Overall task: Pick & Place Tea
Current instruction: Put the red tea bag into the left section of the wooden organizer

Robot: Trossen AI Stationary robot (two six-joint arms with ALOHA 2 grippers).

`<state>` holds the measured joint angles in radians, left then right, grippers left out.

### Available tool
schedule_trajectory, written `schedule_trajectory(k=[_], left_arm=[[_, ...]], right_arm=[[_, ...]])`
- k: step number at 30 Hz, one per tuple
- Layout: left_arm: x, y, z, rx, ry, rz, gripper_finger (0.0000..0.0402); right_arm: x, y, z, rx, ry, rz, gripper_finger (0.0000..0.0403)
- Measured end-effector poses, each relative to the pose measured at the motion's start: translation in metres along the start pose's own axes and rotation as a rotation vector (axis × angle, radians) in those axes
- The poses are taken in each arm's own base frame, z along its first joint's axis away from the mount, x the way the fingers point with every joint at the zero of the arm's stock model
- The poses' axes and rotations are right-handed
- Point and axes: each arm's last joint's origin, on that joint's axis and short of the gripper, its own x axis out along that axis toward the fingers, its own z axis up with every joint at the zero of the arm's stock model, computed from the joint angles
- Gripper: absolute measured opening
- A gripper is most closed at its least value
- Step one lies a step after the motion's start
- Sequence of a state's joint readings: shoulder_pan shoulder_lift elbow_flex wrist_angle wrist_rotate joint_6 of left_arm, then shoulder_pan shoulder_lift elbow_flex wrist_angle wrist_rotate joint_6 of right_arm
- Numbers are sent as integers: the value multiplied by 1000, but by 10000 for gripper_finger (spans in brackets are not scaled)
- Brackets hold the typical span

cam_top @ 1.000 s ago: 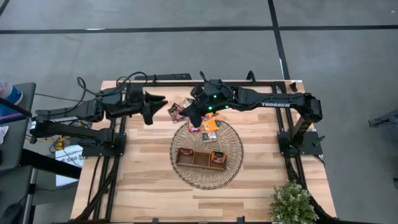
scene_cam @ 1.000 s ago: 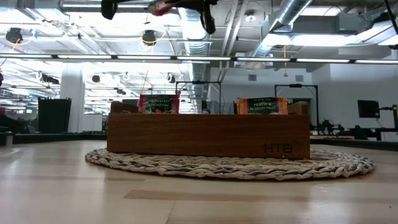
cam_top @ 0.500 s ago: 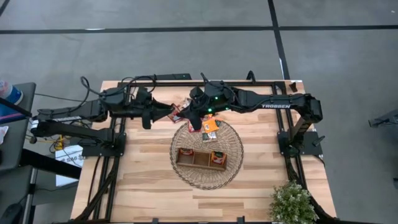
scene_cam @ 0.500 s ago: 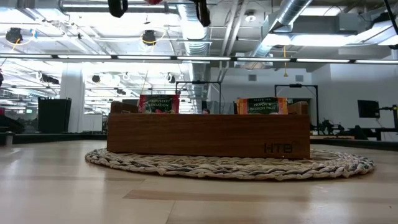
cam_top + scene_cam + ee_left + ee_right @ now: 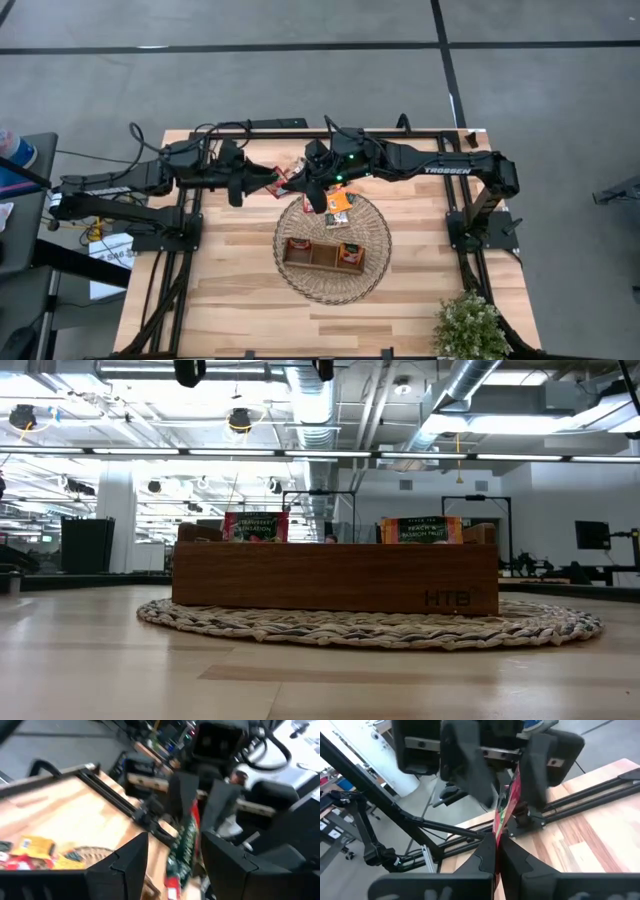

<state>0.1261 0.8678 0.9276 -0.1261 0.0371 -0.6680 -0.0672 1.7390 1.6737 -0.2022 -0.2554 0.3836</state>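
A red tea sachet with a green label (image 5: 507, 802) is held in the air by my right gripper (image 5: 497, 855), which is shut on it above the table's far middle (image 5: 302, 186). My left gripper (image 5: 172, 865) faces it from the left (image 5: 270, 180), open. Its fingers stand on either side of the sachet's free end (image 5: 184, 842); I cannot tell whether they touch it. More red and orange sachets lie loose by the wicker mat's far edge (image 5: 338, 205). Two sachets (image 5: 249, 526) (image 5: 421, 529) stand in the wooden tray (image 5: 335, 575). My right gripper pinches the red sachet between its two fingers at one end (image 5: 498, 834). It comes at it roughly level from the table's right. The sachet is lifted clear and sticks out edge-on beyond the fingertips, toward my left gripper.
The three-compartment tray (image 5: 322, 254) sits on the round wicker mat (image 5: 300, 285) at mid-table. A potted plant (image 5: 468, 325) stands at the near right corner. A black frame rail (image 5: 400, 133) runs along the far edge. Bare wood lies left and near of the mat.
My left gripper has moved toward the table's right, up to the held sachet, and its open fingers now flank it. My right gripper has risen a little with the sachet, which has left the top of the low view.
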Motion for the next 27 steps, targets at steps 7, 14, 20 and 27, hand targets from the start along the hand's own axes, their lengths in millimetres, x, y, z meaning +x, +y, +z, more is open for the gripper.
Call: schedule_trajectory(k=[7, 14, 20, 27], left_arm=[[0, -2, -1, 6, 33, -45, 173], [0, -2, -2, 29, 46, -60, 156], [-2, -2, -2, 50, 56, -65, 122], [-5, -2, -2, 64, 60, -61, 79]], right_arm=[[-1, -4, -1, 9, 20, -24, 0], [-1, -4, -1, 9, 17, -35, 0], [-1, -5, -3, 14, 33, -42, 0], [-1, -5, -3, 15, 37, -45, 0]])
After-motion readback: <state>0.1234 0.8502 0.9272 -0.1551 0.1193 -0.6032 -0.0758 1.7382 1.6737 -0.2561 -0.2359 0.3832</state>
